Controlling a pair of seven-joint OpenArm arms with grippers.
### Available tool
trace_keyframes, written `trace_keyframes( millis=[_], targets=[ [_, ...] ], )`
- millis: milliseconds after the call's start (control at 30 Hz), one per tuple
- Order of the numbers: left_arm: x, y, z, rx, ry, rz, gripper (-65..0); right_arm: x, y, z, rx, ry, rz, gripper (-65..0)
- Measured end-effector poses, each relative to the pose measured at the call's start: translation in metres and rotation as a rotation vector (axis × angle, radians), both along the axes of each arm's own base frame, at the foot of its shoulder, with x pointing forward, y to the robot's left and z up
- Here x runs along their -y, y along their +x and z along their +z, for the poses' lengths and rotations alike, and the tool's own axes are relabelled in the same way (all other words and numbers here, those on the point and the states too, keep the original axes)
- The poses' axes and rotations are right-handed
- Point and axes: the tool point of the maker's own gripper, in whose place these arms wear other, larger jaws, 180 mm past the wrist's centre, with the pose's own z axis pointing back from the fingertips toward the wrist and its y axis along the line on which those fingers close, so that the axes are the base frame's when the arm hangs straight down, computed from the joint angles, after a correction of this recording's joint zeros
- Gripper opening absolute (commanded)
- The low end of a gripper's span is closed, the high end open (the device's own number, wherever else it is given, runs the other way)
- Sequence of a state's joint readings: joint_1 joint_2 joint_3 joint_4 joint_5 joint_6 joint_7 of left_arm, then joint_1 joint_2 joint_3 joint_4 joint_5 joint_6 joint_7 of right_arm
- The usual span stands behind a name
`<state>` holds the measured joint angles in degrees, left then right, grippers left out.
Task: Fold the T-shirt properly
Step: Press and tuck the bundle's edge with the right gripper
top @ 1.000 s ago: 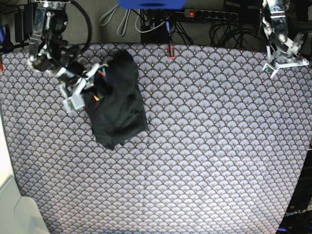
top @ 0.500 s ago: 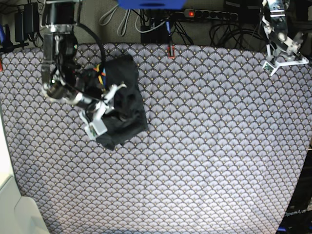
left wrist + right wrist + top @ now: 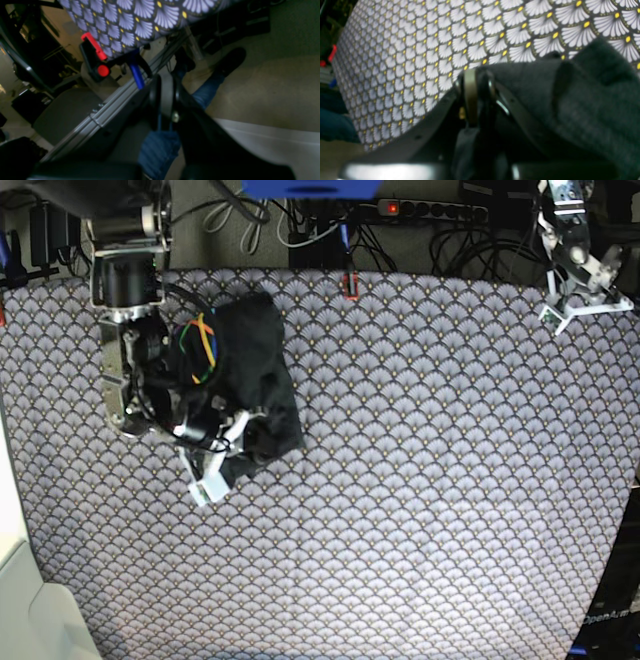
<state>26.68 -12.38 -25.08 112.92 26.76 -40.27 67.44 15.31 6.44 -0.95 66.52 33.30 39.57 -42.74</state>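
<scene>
The T-shirt (image 3: pixel 262 365) is a bunched dark charcoal heap at the back left of the scallop-patterned cloth (image 3: pixel 430 480). My right gripper (image 3: pixel 222 452) sits at the heap's lower left edge. In the right wrist view the T-shirt (image 3: pixel 582 105) fills the right side and my right gripper (image 3: pixel 477 82) has its jaws together on a fold of the fabric. My left gripper (image 3: pixel 583 302) hangs at the table's back right corner, far from the shirt. In the left wrist view my left gripper (image 3: pixel 163 86) is shut and empty.
A red clamp (image 3: pixel 350 284) grips the table's back edge and also shows in the left wrist view (image 3: pixel 96 56). A power strip (image 3: pixel 430 210) and cables lie behind the table. A leg in blue jeans (image 3: pixel 160 147) is under the table. A white object (image 3: pixel 30 600) stands at front left.
My right arm has swung from the shirt's upper left side down to its lower left edge. The shirt's lower corner is now covered by the gripper. The left arm has not moved.
</scene>
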Motion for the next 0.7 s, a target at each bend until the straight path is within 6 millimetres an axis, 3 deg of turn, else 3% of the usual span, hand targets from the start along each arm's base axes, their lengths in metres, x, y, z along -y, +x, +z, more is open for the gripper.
trace_keyframes(
  millis=[300,467,700],
  targets=[
    [-0.002,0.0,0.002,0.0,0.009,-0.003,-64.8,-0.019,0.021,-0.018,-0.069,0.106,-0.053,-60.6],
    [-0.002,-0.003,0.0,-0.009,0.008,-0.003,-64.8,-0.029,0.037,-0.007,-0.027,0.175,-0.094,-60.6],
    [-0.001,-0.006,0.0,-0.015,0.007,-0.005,-64.8,-0.027,0.047,0.007,0.039,0.184,-0.107,-60.6]
  ],
)
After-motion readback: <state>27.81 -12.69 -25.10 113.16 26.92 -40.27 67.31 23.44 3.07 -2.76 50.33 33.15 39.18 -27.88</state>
